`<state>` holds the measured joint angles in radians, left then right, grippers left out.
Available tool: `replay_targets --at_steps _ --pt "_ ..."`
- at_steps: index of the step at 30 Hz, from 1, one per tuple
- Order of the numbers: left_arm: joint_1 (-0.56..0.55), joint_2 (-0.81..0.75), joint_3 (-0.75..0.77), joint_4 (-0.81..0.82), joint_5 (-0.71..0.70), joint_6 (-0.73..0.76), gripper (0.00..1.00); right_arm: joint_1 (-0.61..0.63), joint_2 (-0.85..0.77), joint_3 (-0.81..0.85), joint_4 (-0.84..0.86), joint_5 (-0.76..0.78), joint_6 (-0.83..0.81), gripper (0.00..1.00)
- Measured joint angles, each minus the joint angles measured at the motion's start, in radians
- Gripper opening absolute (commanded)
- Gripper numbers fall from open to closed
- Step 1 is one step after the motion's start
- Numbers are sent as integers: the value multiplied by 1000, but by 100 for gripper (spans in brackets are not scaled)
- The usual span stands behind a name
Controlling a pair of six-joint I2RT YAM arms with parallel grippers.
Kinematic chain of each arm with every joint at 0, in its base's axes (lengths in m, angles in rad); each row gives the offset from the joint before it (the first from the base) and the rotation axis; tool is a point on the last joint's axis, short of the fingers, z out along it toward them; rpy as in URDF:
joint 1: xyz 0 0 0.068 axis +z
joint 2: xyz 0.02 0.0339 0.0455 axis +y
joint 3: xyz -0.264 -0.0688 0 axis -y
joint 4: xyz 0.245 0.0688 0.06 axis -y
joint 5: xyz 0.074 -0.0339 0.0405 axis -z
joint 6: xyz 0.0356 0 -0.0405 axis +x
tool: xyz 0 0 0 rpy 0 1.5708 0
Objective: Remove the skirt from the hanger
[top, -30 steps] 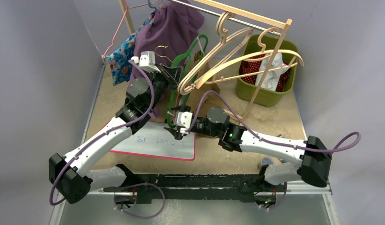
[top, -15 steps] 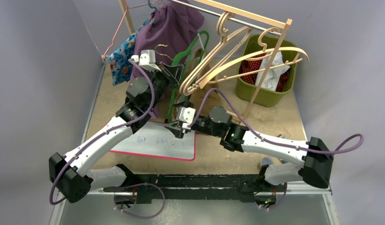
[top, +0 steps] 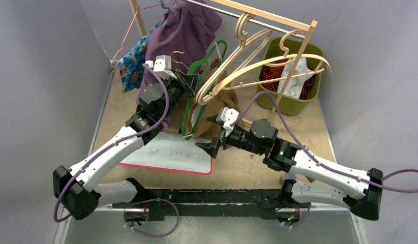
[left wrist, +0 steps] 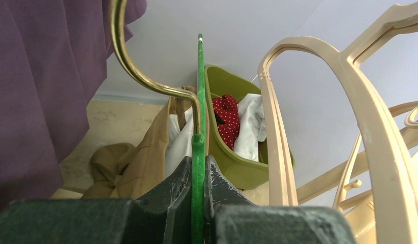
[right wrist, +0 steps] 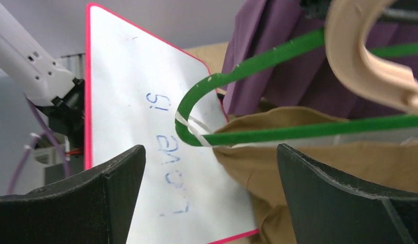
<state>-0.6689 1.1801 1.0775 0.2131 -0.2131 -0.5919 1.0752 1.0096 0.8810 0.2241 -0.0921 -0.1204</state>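
With my left fingers (left wrist: 177,195) pinching the green hanger (left wrist: 198,152) below its hook and my right fingers (right wrist: 113,195) spread wide before its near end, where the tan skirt (right wrist: 319,152) hangs by a white loop (right wrist: 194,129), I judge the next move is slipping that loop off.

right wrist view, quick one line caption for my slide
Open right pincer framing the curved end of the green hanger, tan skirt draped on it, white loop at the bend, whiteboard behind.

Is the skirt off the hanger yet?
Still on. In the right wrist view a white loop of the tan skirt wraps the curved end of the green hanger.
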Motion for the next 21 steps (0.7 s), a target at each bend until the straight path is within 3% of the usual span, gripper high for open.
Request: replay_targets --at_steps 5,7,14,21 --pt "0 -6 0 -19 0 -16 0 0 -60 -57 -27 28 177 91" --pt "0 -14 0 -22 0 -25 0 -1 -60 -97 -6 3 197 93" --pt "0 -48 1 -38 25 -48 0 -21 -12 -158 86 -60 82 97" --pt "0 -79 16 -65 32 -97 0 -31 67 -192 349 -86 -121 96"
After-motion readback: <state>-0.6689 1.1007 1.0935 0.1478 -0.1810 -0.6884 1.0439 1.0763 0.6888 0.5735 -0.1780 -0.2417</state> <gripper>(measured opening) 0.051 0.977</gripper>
